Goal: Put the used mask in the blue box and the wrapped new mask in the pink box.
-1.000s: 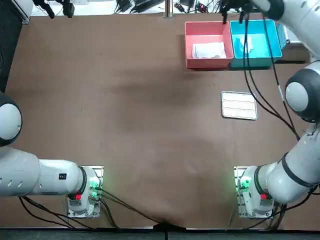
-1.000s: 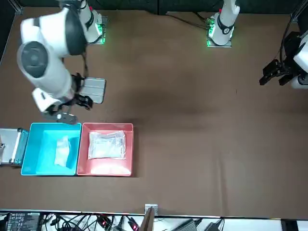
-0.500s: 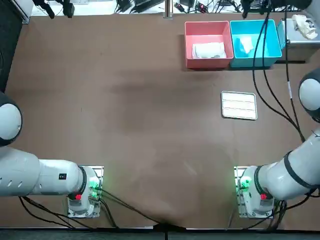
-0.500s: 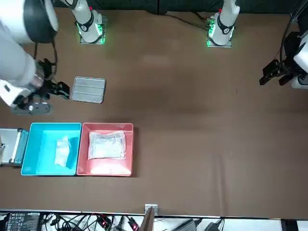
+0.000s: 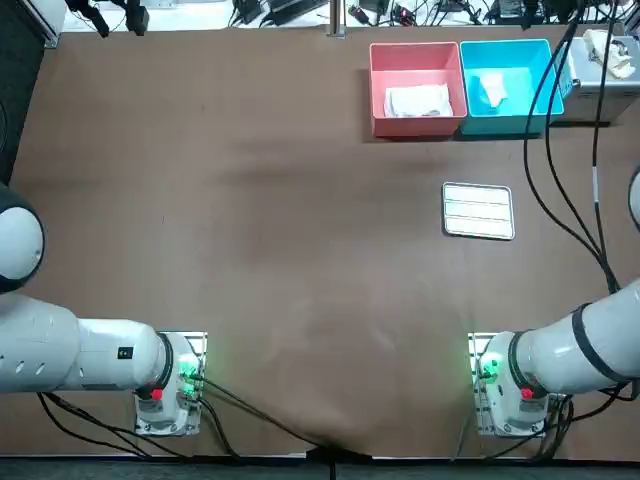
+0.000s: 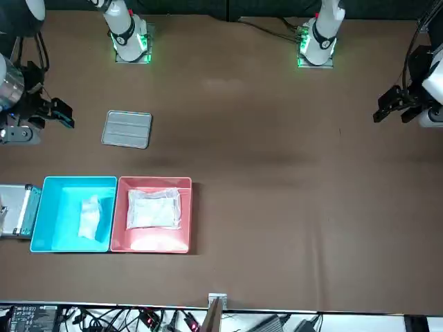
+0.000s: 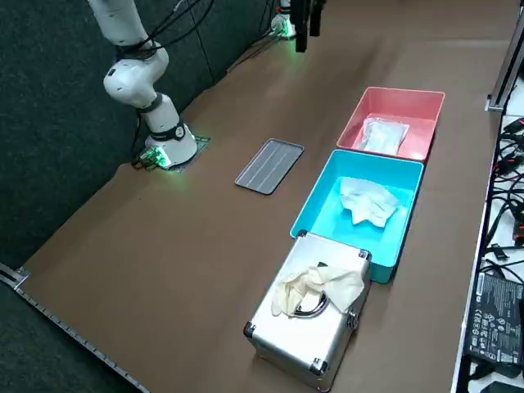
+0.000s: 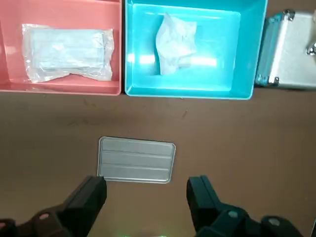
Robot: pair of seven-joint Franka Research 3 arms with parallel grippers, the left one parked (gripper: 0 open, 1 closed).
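On the far right: used mask (image 8: 175, 44) lies in blue box (image 8: 187, 91), wrapped new mask (image 8: 66, 52) in pink box (image 8: 59, 88)
Right gripper (image 8: 147, 197): jaws apart, empty, above grey tray (image 8: 137, 160), nearer than boxes
Risk: cables (image 5: 541, 70) hang over blue box; a careless swing could snag and shift it

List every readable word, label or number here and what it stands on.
Nothing legible.
Sticker on the parked left arm: too small.
Print on the black device: too small.
Pink box, blue box, silver case: no text.
Right tool, open, raised beside the grey tray: unmarked.
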